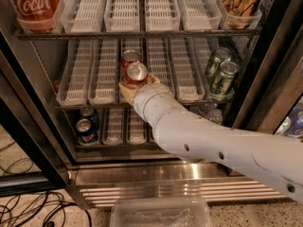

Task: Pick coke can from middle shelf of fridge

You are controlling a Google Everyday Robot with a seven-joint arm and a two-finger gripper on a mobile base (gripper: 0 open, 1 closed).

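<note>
**Open cooler, seen from the front.** The tall fridge [189, 175] with black door frames and a ribbed stainless-steel base is standing open. One white jointed robot arm [213, 145] is reaching in from the lower right up to the middle shelf [90, 100], a thin dark metal rack carrying a row of long white slotted lane trays. One large red Coca-Cola container [33, 6] is sitting above the left end of this shelf. One clear plastic tub [161, 214] is lying on the floor well below it. Two green cans [218, 60] are standing together at the shelf's right end. Two dark blue cans [84, 128] are standing below its left end. Two small red cans are occupying one lane near the shelf's centre. The front one, the coke can [137, 73], is showing a silver pull-tab top and a red side. The rear red can [129, 58] is standing just behind it. The gripper [138, 83], at the shelf's front edge, is clasping the coke can between tan fingers [125, 91].
</note>
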